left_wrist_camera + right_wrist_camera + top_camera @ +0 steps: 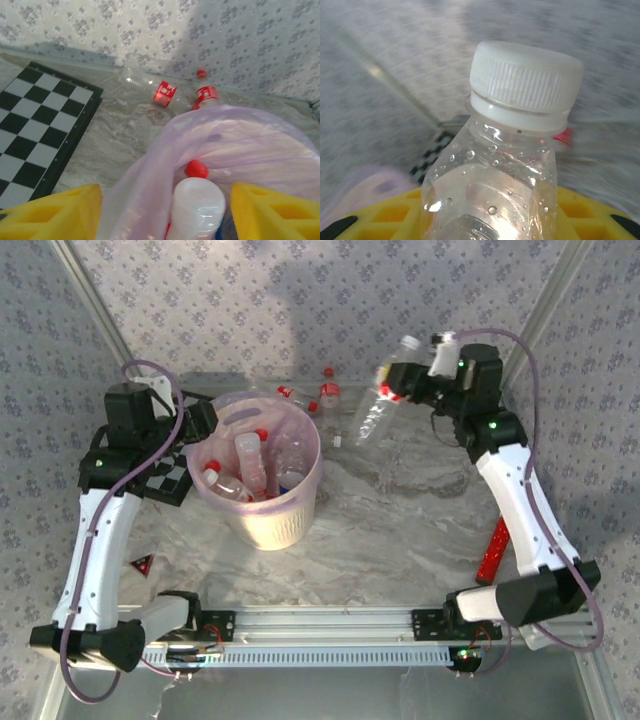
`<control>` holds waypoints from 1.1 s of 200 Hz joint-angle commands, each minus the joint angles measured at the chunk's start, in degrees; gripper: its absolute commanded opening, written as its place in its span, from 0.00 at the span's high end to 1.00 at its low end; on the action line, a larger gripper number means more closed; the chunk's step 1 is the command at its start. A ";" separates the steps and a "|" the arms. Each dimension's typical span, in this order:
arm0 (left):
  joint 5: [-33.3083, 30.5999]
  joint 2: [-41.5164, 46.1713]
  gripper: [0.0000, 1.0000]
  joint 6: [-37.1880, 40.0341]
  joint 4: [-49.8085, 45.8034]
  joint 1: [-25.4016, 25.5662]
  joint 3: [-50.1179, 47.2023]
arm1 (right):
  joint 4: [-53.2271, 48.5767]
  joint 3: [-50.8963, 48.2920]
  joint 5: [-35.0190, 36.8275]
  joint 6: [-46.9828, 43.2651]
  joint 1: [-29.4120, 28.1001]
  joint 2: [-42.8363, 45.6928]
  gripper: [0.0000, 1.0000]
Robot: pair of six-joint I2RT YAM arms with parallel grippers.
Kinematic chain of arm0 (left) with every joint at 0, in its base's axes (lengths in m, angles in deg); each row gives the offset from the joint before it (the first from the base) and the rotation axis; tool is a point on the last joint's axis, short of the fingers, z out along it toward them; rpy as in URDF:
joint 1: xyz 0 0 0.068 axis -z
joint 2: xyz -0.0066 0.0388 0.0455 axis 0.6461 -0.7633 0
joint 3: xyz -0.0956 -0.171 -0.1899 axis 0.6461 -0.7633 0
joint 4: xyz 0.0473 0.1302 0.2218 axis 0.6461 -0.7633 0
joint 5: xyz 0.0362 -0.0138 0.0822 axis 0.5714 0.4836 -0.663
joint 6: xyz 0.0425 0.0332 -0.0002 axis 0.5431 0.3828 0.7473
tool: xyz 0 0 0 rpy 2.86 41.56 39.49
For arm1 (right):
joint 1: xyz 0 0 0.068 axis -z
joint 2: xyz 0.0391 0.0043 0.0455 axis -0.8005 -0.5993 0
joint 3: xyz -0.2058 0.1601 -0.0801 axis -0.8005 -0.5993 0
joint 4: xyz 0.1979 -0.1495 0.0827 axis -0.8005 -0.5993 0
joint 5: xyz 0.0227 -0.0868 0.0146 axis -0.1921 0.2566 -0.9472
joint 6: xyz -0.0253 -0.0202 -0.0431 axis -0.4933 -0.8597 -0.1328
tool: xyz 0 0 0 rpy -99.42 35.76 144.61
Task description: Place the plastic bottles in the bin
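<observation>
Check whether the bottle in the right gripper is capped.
Capped: a white ribbed cap sits squarely on the neck of the bottle held in the right gripper.

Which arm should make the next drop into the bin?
Right. The right fingers are shut on a white-capped bottle, held up to the right of the bin. The left fingers hang open over the bin, holding nothing.

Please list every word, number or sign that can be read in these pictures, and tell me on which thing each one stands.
No text can be read.
Bottles by the wall, red labels: white marks, too blurred to read.
Red triangle sticker: too small to read.
White bottle cap: ridges only, no text.
</observation>
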 commanded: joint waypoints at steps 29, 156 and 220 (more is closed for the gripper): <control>1.04 -2.00 0.37 -0.22 4.34 -0.41 -5.20 | 3.76 6.63 3.08 -12.88 -15.50 3.01 0.75; 4.58 -0.07 0.60 -2.83 8.61 -0.12 -13.57 | -24.76 32.21 14.89 -35.50 -33.94 -26.87 0.75; 4.66 -0.23 0.61 -3.08 9.04 0.27 -14.38 | -43.14 44.27 23.81 -37.94 -35.02 -39.32 0.73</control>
